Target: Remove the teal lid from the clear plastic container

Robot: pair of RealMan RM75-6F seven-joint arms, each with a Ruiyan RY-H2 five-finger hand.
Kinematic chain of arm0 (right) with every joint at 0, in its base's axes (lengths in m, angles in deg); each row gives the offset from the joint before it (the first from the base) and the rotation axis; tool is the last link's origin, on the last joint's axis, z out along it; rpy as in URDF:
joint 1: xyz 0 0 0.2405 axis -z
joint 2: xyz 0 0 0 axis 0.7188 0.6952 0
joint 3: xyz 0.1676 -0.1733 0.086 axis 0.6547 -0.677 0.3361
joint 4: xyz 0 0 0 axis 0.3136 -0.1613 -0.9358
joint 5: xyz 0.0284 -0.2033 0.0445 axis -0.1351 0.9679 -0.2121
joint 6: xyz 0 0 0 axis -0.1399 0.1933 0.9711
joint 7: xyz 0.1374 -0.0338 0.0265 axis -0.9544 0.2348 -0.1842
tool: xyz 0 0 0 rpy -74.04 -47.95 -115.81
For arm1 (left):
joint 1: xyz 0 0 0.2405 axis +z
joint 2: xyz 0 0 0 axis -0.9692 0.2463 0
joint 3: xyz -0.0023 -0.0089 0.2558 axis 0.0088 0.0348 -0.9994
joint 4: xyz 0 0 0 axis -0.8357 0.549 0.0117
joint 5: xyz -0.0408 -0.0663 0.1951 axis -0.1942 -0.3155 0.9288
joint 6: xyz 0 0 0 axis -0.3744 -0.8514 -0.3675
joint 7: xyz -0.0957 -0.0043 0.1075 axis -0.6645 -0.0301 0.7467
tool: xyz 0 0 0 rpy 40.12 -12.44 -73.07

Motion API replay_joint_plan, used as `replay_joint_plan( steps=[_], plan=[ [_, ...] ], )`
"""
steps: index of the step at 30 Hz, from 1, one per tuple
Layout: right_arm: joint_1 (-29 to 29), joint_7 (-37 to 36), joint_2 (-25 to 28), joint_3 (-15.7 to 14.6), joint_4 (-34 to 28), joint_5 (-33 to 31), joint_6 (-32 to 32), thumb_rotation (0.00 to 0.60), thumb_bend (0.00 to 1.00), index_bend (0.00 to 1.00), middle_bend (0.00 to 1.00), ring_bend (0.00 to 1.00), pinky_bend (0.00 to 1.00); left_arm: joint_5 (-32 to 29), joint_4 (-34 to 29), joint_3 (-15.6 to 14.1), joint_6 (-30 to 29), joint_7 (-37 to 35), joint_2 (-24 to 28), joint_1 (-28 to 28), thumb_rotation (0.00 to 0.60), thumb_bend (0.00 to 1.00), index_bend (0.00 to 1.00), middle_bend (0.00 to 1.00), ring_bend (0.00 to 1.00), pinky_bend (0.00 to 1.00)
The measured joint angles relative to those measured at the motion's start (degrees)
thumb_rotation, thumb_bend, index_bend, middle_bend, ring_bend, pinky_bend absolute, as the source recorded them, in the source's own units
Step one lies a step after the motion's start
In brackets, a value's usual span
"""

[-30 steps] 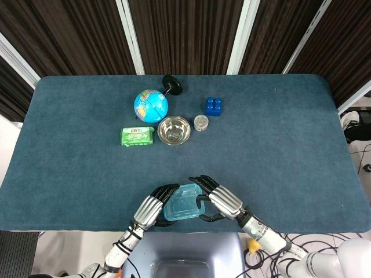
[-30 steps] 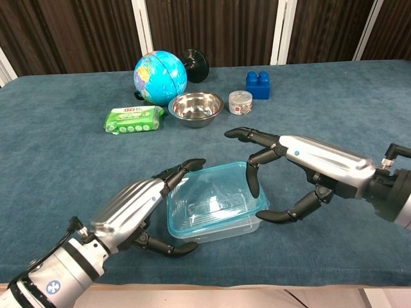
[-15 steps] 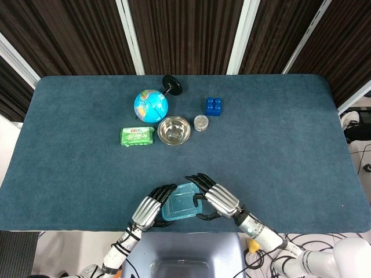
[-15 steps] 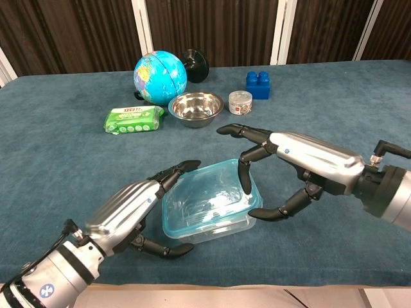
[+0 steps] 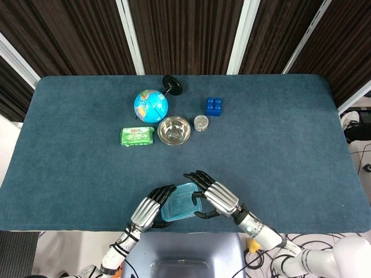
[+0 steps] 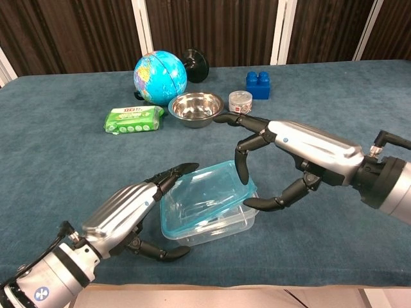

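Teal lid (image 5: 180,200) and clear plastic container sit at the near edge of the blue-carpeted table (image 5: 278,145), directly in front of the robot, with one hand on each side. Head view: left hand (image 5: 152,204) cups the container's left side, fingers curled around toward its far corner; right hand (image 5: 212,197) arches over the right side, fingers spread across the lid's far right edge. Container body is mostly hidden under the lid from above. Well apart, toward the table's middle: globe (image 5: 151,105), green wipes packet (image 5: 137,136), steel bowl (image 5: 174,130), small jar (image 5: 201,122), blue brick (image 5: 213,106). Chest view: lid (image 6: 209,196) is tilted, its right side raised off the container (image 6: 225,224) rim, its left side low near the left hand (image 6: 131,212). Right hand (image 6: 282,157) has one fingertip pressing down onto the lid's right edge and the thumb hooked under that same edge, so it pinches the lid; remaining fingers are spread above. Left hand's fingers lie along the container's left wall with thumb low at the front, bracing the box; whether it grips firmly I cannot tell. Handling judgement: thin plastic, light, smooth, somewhat flexible; lid likely snaps on at the rim and will bend before releasing. Best hold is the lid's overhanging lip at a corner, peeling upward while the base is pinned. Risk: the light container lifts or skids with the lid.
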Motion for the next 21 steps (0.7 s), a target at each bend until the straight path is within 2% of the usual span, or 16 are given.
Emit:
replay_joint_plan(
  steps=[10, 21],
  plan=[
    [-0.25, 0.58, -0.21, 0.06, 1.21, -0.18, 0.42, 0.6, 0.28, 0.62, 0.03, 0.0, 0.0, 0.71, -0.11, -0.99, 0.16, 0.8, -0.1, 0.28, 0.6, 0.3, 0.0, 0.5, 0.3, 0.19],
    [-1.26, 0.51, -3.29, 0.1, 6.18, 0.53, 0.51, 0.6, 0.37, 0.64, 0.04, 0.0, 0.0, 1.22, -1.36, -0.95, -0.71, 0.77, 1.01, 0.39, 0.6, 0.3, 0.0, 0.51, 0.31, 0.19]
  ],
)
